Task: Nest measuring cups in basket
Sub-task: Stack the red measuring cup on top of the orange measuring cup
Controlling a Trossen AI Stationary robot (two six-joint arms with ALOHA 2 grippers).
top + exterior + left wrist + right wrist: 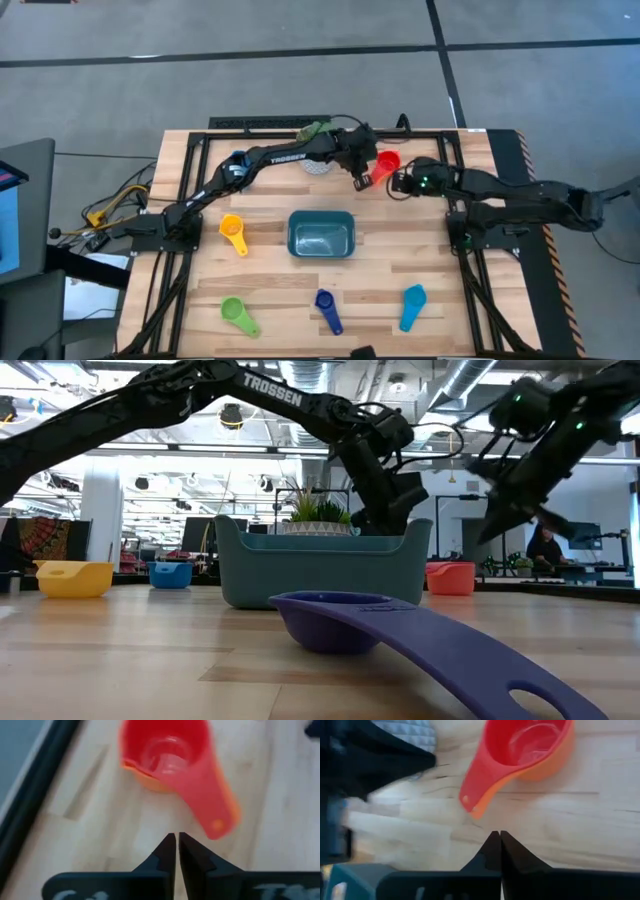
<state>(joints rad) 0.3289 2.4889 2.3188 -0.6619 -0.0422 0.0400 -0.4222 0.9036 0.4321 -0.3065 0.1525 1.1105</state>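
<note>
The red measuring cup (385, 163) sits nested inside the orange cup (145, 779) on the table near the far edge, handles pointing toward the near side. My left gripper (176, 840) is shut and hovers just short of the red handle's end (217, 822). My right gripper (496, 837) is also shut, a little off that handle (470, 800) from the right. The teal basket (321, 233) stands at the table's middle. Yellow (233, 232), green (238, 314), dark blue (327, 308) and light blue (412, 305) cups lie around it. A blue cup (170, 573) shows in the low view.
A white pot with a green plant (315, 160) stands at the far edge, partly under my left arm and right beside the red cup. Both arms crowd the far centre. Bare wood lies between the basket and the near row of cups. Black frame rails (190, 200) border the table.
</note>
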